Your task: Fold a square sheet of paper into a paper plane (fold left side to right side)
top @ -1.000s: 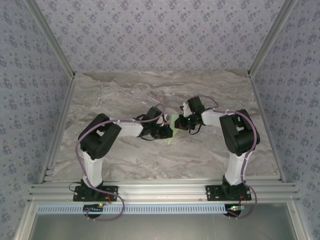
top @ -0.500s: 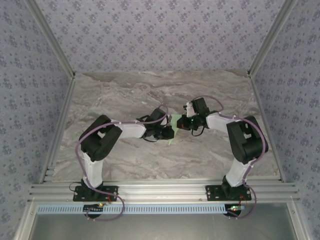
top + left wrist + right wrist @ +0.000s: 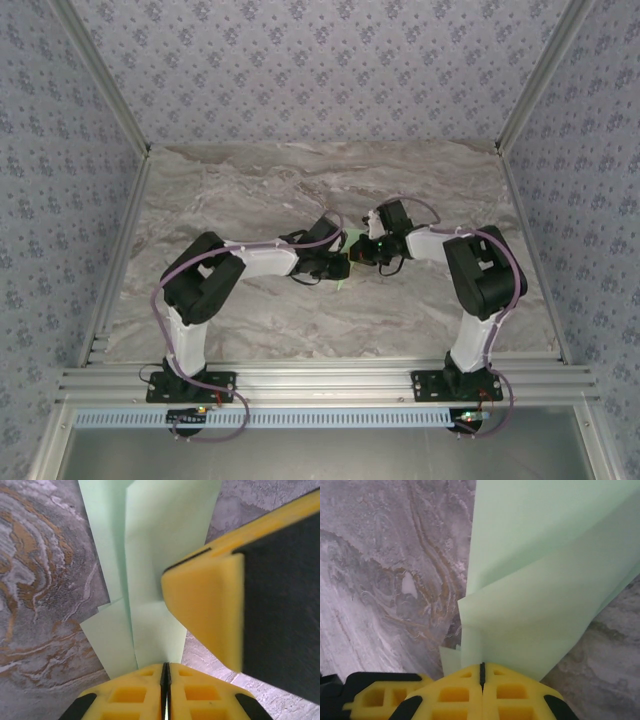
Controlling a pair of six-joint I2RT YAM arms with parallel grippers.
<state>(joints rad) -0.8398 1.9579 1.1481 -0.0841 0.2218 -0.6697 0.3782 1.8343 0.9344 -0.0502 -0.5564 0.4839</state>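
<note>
Clamping paper plane (image 3: 150, 545) edges, seemingly, left gripper (image 3: 165, 669) and right gripper (image 3: 481, 669) meet amid open table (image 3: 250, 195).

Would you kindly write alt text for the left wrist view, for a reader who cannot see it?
A folded pale green paper runs down the middle over the marble table, its near end pinched in the shut yellow fingers of the left gripper at the bottom edge. The right gripper, yellow-tipped and black, reaches in from the right, its tip against the paper.
</note>
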